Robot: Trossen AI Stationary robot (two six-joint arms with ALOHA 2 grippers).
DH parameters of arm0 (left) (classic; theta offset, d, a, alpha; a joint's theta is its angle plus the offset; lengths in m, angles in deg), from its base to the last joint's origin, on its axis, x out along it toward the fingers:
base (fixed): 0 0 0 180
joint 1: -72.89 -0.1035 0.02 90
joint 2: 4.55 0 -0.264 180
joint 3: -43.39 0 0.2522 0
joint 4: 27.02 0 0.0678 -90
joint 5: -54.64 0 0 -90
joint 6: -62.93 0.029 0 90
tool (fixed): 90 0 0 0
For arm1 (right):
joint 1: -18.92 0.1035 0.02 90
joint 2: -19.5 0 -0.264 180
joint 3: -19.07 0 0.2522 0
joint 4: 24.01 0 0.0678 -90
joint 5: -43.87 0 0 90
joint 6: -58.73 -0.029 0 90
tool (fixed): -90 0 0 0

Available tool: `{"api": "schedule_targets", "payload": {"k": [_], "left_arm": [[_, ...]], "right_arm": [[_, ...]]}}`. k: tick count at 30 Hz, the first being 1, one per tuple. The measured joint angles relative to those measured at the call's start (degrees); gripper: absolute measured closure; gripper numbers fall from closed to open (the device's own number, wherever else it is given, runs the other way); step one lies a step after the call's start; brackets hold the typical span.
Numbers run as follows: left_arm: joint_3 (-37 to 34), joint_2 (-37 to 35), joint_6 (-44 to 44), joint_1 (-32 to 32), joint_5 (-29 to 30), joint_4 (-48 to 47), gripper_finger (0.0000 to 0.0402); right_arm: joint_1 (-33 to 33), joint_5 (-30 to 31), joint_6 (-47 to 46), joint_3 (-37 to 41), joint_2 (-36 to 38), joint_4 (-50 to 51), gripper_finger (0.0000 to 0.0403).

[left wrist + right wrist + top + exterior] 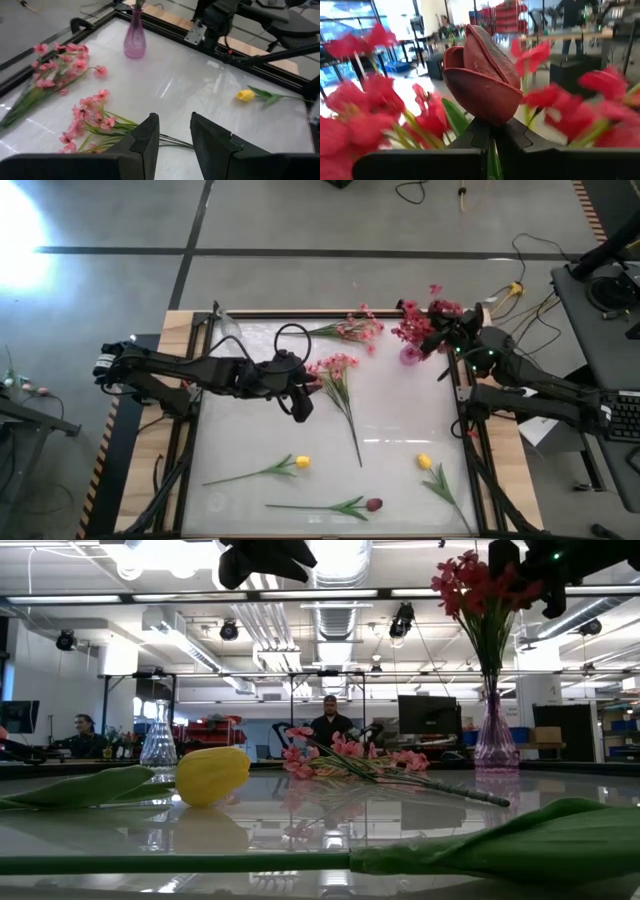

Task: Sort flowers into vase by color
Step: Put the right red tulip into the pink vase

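Right pincer (pixel 492 137) is clamped on the stem of a dark maroon bud (pixel 480 82), and I've got it up at the far right corner of the tabletop (pixel 400 420), right in among the red sprays (pixel 480 585) that already stand in the purple vase (pixel 496 740). From the wrist camera the bud sits just above the fingertips with red blossoms crowding both sides, so I'd say this one is about to go in with the reds, or is partway there. I can't see the stem's lower end, so whether it's actually inside the vase neck, no idea.

Left pincer (pixel 174 132) is part open with nothing in it, hovering over the middle of the tabletop. The thing that matters for the next grab: a pink spray (pixel 338 375) lies just beside it, on its right, blossoms toward the far edge and stem running back toward the near edge, slightly slanted. In the left wrist view the green stems pass right under the fingertips. So the left arm is clearly the closer one for that. A second pink spray (pixel 350 330) lies near the far edge, with the clear vase (pixel 228 328) off at the far left corner.

Still lying near the front edge: two yellow tulips (pixel 302 463) (pixel 424 461) and another maroon bud (pixel 373 504).
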Motion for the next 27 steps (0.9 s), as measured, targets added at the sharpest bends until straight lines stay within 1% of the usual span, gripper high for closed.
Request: {"api": "schedule_targets", "payload": {"k": [2,4,9,14,16,18,23,25,27], "left_arm": [[0.0,-0.4,0.0,0.0,-0.7,-0.1,0.0302],[0.0,-1.2,0.0,0.0,-0.8,-0.3,0.0302],[0.0,-3.2,1.0,0.0,-2.6,-2.0,0.0302],[0.0,-5.0,0.5,0.0,-3.4,-7.1,0.0302],[0.0,-5.7,-0.5,0.0,-3.5,-9.4,0.0302],[0.0,-6.4,-1.6,0.0,-4.4,-12.2,0.0302],[0.0,-6.5,-3.7,0.5,-9.5,-18.9,0.0296],[0.0,-6.1,-3.7,1.0,-9.8,-20.0,0.0292],[0.0,-5.5,-3.4,1.1,-9.9,-20.0,0.0289]], "right_arm": [[0.0,-0.1,-1.8,-0.8,0.0,3.1,0.0382],[0.0,-0.2,-3.3,-1.8,0.0,6.6,0.0364],[0.0,-0.2,-4.7,-5.6,0.0,13.5,0.0295],[0.0,-0.2,-7.5,-11.7,0.0,21.1,0.0231],[0.0,-1.4,-8.6,-14.3,0.0,23.5,0.0211],[0.0,-2.6,-9.7,-16.8,0.0,25.6,0.0194],[0.0,-3.2,-11.1,-22.2,-1.2,34.2,0.0164],[0.0,-3.7,-11.5,-23.3,-2.3,37.3,0.0156],[0.0,-6.1,-12.4,-23.5,-3.3,38.5,0.0152]]}}
